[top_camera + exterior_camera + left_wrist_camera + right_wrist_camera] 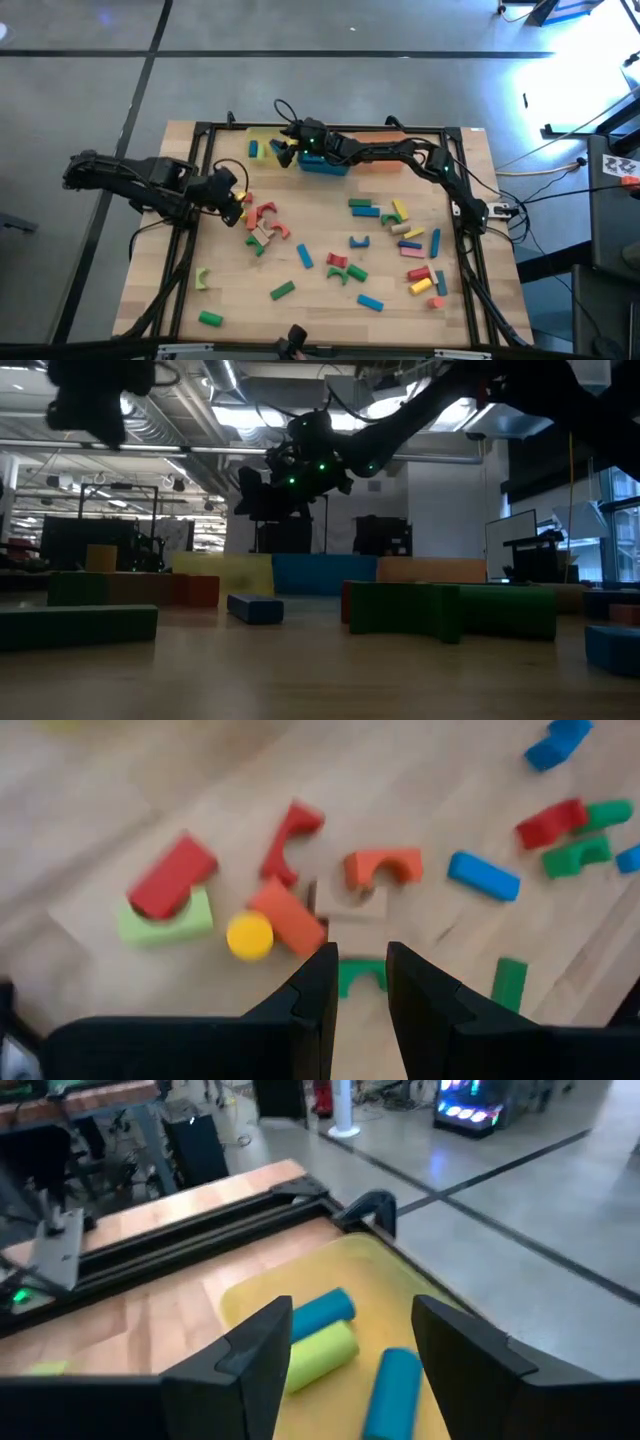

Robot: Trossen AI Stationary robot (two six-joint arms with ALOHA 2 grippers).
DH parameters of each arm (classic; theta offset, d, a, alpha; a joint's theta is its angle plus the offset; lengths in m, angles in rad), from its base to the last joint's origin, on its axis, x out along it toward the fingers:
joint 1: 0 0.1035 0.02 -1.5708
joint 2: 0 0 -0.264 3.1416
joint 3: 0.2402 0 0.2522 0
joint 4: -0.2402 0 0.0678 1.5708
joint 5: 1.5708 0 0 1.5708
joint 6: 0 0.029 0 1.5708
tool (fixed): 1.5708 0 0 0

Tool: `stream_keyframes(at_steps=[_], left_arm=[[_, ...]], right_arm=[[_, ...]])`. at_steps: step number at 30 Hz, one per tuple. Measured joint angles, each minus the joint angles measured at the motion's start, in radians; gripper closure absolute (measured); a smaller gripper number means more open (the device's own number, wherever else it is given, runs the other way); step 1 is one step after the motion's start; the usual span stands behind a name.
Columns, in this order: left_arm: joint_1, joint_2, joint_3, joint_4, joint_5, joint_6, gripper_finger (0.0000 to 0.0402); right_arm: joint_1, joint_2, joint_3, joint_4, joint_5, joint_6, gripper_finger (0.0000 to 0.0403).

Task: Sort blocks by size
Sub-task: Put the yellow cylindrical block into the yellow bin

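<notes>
Many small blocks lie scattered on the wooden table. My left gripper hovers over a cluster near the table's left side, its fingers a narrow gap apart with nothing between them. Below it lie a red bar, a yellow cylinder, an orange arch and a green arch. My right gripper reaches over the yellow tray at the far edge and stands open. In that tray lie a lime cylinder and two blue cylinders.
A teal tray and an orange tray stand beside the yellow one along the far edge. More blocks cover the table's right half and near side. A black frame rail and a clamp border the far left corner.
</notes>
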State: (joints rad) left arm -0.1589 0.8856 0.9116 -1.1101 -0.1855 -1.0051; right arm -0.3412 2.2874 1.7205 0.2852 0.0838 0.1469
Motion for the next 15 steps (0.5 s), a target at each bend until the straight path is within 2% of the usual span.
stream_keyframes(at_steps=[4, 8, 15], left_arm=[[-0.051, 0.000, -0.077, -0.007, 0.078, -0.106, 0.0334], [-0.093, 0.000, -0.138, -0.003, 0.131, -0.191, 0.0334], [-0.124, 0.000, -0.201, 0.003, 0.157, -0.192, 0.0332]], right_arm=[[0.000, -0.063, 0.000, -0.083, -0.044, -0.027, 0.0192], [0.000, -0.152, 0.001, -0.216, -0.050, -0.143, 0.0192], [0.001, -0.274, 0.001, -0.393, -0.050, -0.179, 0.0192]])
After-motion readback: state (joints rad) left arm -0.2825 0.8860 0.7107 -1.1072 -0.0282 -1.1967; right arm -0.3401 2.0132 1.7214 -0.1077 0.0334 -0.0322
